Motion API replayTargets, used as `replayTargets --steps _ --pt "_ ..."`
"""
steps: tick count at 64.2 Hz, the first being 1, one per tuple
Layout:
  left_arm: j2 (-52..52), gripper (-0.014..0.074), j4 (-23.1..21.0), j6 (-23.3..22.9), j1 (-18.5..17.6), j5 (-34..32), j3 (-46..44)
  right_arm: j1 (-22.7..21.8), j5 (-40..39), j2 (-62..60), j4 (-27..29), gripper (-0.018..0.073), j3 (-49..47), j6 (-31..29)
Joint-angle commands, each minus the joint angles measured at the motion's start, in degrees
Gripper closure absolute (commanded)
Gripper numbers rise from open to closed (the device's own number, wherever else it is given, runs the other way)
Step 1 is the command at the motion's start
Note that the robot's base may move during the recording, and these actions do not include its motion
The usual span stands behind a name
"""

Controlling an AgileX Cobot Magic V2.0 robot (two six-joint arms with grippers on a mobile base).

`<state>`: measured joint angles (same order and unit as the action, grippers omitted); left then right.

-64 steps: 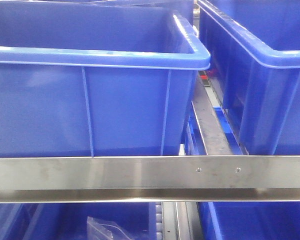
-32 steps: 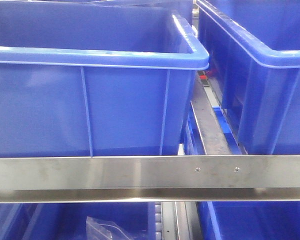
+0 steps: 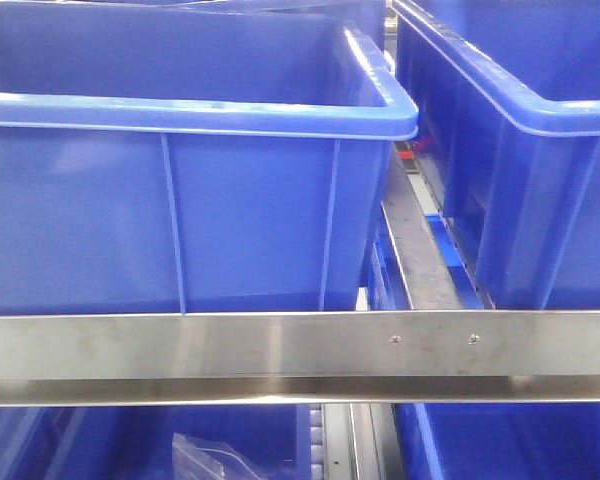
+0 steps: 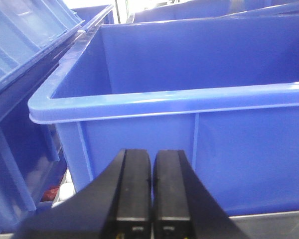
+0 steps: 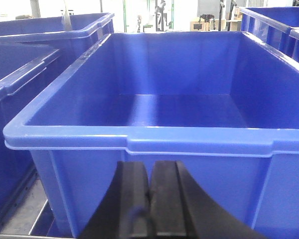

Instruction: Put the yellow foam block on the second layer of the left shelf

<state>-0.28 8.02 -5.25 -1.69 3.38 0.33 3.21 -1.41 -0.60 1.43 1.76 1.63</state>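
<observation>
Nothing had shifted across the earlier frames. Both pincers were pressed together, empty: the left pincer (image 4: 152,219) sat just before a blue bin (image 4: 199,102), the right pincer (image 5: 148,216) before another blue bin (image 5: 154,139) with a bare floor. Beyond, a steel shelf rail (image 3: 300,345) crossed. No view showed the yellow foam block.
</observation>
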Motion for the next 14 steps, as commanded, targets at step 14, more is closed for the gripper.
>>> replayTargets --steps 14 --pt "-0.96 0.046 -0.35 -0.27 0.01 -4.65 1.44 -0.08 -4.75 -1.05 -0.46 0.0504 -1.28 -0.71"
